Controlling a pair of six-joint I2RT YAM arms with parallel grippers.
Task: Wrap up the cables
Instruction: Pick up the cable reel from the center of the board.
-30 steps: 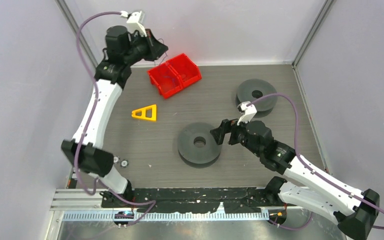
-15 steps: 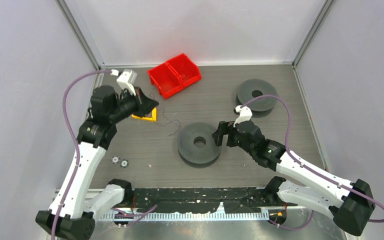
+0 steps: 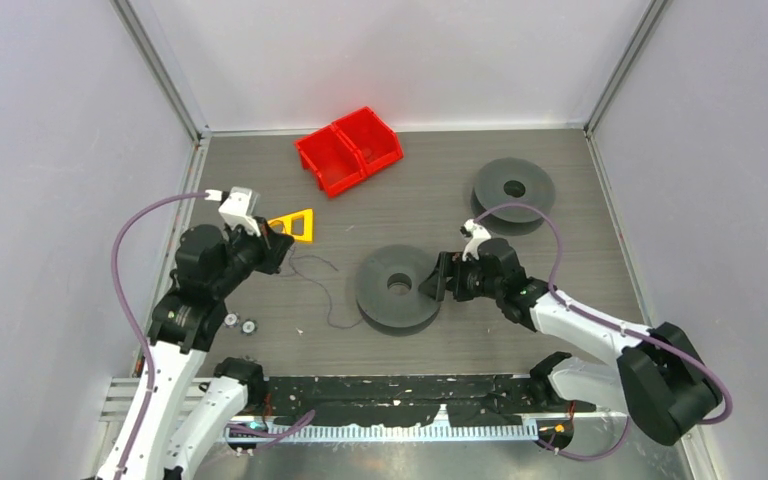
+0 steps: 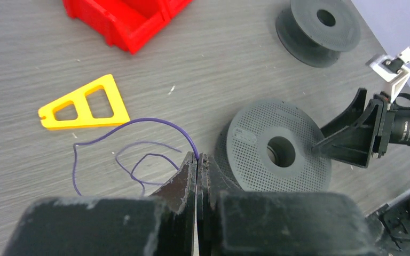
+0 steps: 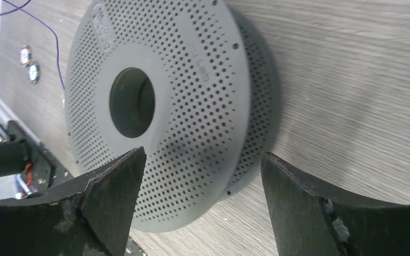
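A thin purple cable [image 4: 149, 119] lies in loose loops on the table left of the near dark grey spool [image 3: 397, 288]. One end of it runs up into my left gripper [image 4: 198, 157], which is shut on it. From above, the left gripper [image 3: 282, 250] hovers beside the yellow triangle, and the cable [image 3: 324, 297] trails towards the spool. My right gripper [image 5: 202, 154] is open, its two fingers astride the right rim of the perforated spool [image 5: 181, 80] without touching it. Seen from above, the right gripper [image 3: 438, 280] sits at that spool's right edge.
A second grey spool [image 3: 513, 190] lies at the back right. Two joined red bins [image 3: 348, 150] stand at the back centre. A yellow triangle frame [image 3: 293, 226] lies by the left gripper. Two small round pieces [image 3: 238, 322] sit near the left arm's base.
My left arm swung from the back corner down to the front left, dragging the cable out across the table. The right gripper came down onto the spool's rim and its jaws narrowed slightly.
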